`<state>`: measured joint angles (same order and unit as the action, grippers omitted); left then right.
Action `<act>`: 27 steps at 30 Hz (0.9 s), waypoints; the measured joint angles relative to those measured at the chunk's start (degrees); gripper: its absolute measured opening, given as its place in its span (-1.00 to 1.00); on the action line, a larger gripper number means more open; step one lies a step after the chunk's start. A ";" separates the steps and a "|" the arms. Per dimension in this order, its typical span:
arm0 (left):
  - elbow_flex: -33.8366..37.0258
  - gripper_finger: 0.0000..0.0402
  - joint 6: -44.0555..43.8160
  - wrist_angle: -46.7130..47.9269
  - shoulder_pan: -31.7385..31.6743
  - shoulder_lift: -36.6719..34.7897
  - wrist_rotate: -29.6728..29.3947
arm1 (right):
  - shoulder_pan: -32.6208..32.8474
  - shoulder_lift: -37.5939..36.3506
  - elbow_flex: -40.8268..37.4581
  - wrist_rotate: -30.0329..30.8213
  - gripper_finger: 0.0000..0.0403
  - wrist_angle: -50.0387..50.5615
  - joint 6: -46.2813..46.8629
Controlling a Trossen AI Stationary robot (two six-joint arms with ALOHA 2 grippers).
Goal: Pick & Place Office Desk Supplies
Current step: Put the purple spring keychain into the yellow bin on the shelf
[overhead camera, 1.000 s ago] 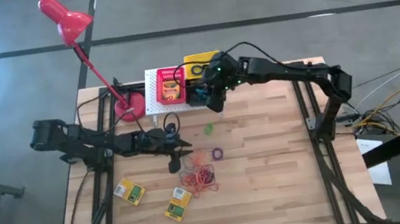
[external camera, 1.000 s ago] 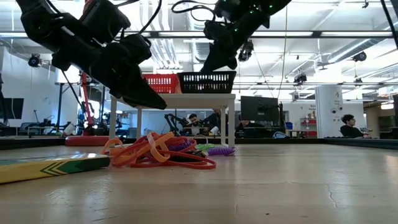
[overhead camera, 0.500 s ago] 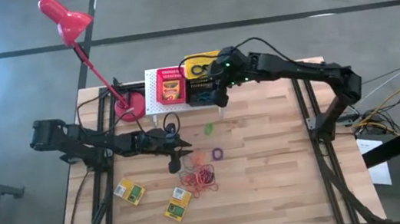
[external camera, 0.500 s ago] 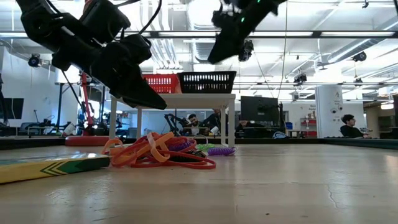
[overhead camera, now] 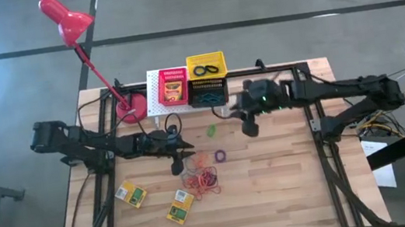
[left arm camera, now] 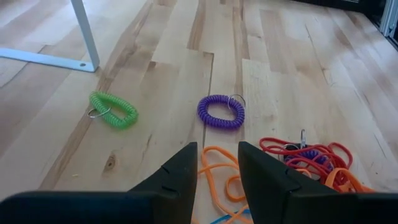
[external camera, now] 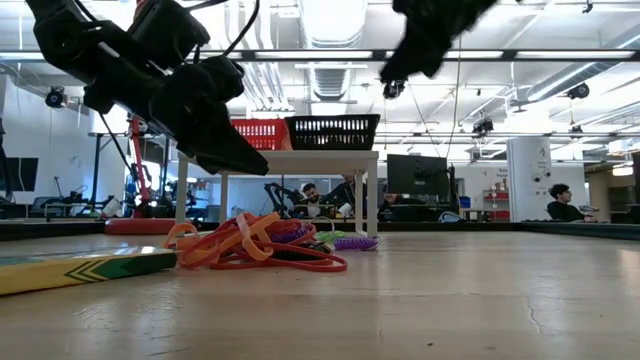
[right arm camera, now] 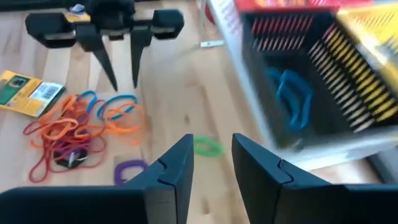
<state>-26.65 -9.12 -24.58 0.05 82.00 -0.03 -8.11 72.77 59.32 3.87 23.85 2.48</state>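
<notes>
We start at the tangle of orange-red rubber bands (overhead camera: pixel 202 180), lying on the wooden table (overhead camera: pixel 275 190) a little toward six o'clock from its middle. Just off the pile at one o'clock sits the purple ring (overhead camera: pixel 221 156), and farther on toward twelve the green ring (overhead camera: pixel 211 130) lies alone. At nine o'clock of the pile we see one yellow-and-green box (overhead camera: pixel 131 194), and a second box (overhead camera: pixel 180 207) at about seven, both flat on the wood.

Over the pile's eleven o'clock edge hangs our left gripper (overhead camera: pixel 177 164), empty, its two fingers held slightly apart with a narrow gap between them; in the left wrist view the orange bands (left arm camera: pixel 217 171) show just past its fingertips (left arm camera: pixel 186 152).

At the table's twelve o'clock edge stands the white rack (overhead camera: pixel 155 96) carrying the red basket (overhead camera: pixel 174 87), the yellow basket (overhead camera: pixel 206 67) and the black basket (overhead camera: pixel 208 93). A blue ring (right arm camera: pixel 292 93) lies inside the black one, and a dark ring rests in the yellow.

At three o'clock of the rack, clear of it and above the table, we find our right gripper (overhead camera: pixel 249 127), holding nothing, its fingers parted.

The red desk lamp (overhead camera: pixel 64 14) stands at nine o'clock of the rack.
</notes>
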 joint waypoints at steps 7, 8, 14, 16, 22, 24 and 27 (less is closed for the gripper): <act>0.00 -0.41 -0.13 -0.04 0.00 0.00 -0.43 | 5.08 -3.00 -17.39 0.23 -0.56 -18.77 6.82; 0.00 -0.41 -0.13 -0.04 0.00 0.00 -0.44 | 5.89 -2.58 -19.43 0.22 -0.56 -21.26 6.84; 0.00 -0.41 -0.40 -0.04 0.00 -0.02 -0.63 | 9.68 2.44 -27.07 0.00 -0.57 -37.62 6.21; 0.00 -0.41 -0.80 -0.04 0.00 -0.03 -0.63 | 10.19 4.89 -28.65 -0.22 -0.55 -42.83 6.42; 0.00 -0.41 -1.49 0.50 0.00 -0.04 -0.63 | 10.24 12.91 -27.96 -2.62 -0.45 -48.56 8.35; 0.00 -0.41 -1.72 1.09 0.05 -0.04 -0.61 | 10.22 15.45 -26.68 -2.61 -0.39 -48.55 9.06; 0.00 -0.41 -1.82 3.92 0.35 -0.04 -0.41 | 10.41 19.59 -23.98 -2.64 -0.30 -48.86 9.57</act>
<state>-26.65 -10.94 -20.66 0.41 81.95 -0.44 2.29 92.36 35.33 1.23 -25.02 12.05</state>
